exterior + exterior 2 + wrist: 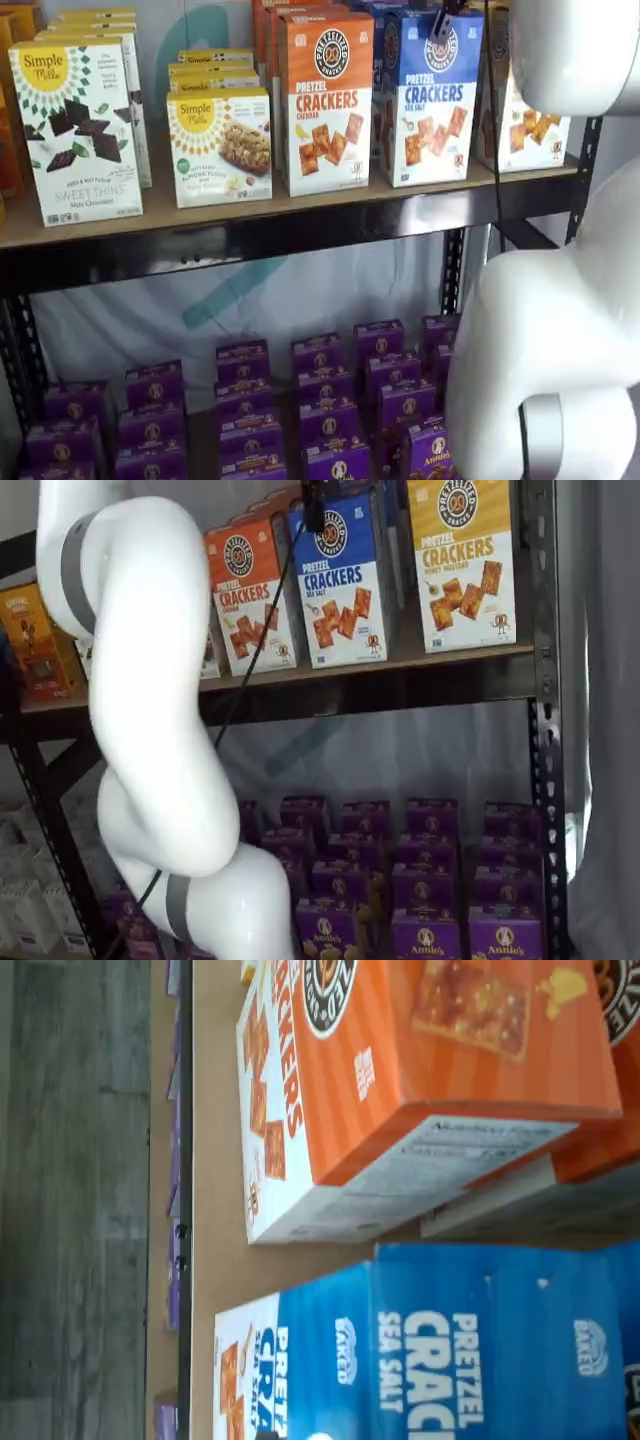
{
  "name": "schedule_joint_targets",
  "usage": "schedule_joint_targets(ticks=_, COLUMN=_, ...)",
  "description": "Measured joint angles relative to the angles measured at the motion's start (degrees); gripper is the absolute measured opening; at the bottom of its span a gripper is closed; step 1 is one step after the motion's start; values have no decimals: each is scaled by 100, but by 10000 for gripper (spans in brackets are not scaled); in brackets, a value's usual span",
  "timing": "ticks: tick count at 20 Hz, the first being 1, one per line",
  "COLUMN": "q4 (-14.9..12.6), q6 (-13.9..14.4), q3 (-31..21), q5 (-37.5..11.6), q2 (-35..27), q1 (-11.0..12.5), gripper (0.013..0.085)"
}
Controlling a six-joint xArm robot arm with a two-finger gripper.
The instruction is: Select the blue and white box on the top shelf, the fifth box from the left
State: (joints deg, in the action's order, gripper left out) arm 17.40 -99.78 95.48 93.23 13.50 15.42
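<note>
The blue and white box [430, 100] stands upright on the top shelf [300, 215], with a blue top, white lower half and "PRETZEL CRACKERS" lettering. It shows in both shelf views [340, 580] and fills the near part of the wrist view [450, 1350]. My gripper [441, 24] shows only as black fingers hanging from one shelf view's top edge, right over the box's top front. It shows the same way in the other shelf view [314, 508], with a cable beside it. No gap between the fingers can be made out.
An orange-topped Crackers box [323, 100] stands left of the blue box and a yellow-topped one [465, 560] stands right. Simple Mills boxes [78, 120] stand further left. Purple boxes [320, 400] fill the lower level. My white arm [150, 730] stands in front of the shelves.
</note>
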Motion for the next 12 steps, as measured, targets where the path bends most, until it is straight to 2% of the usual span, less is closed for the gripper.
schedule_joint_targets(ticks=7, q4=-108, q6=-49, q3=164, q5=204, q2=-198, q1=13, gripper=850)
schedule_joint_targets(ticks=12, q4=-346, q6=-30, q3=394, q5=570, q2=-362, q1=-66, gripper=850)
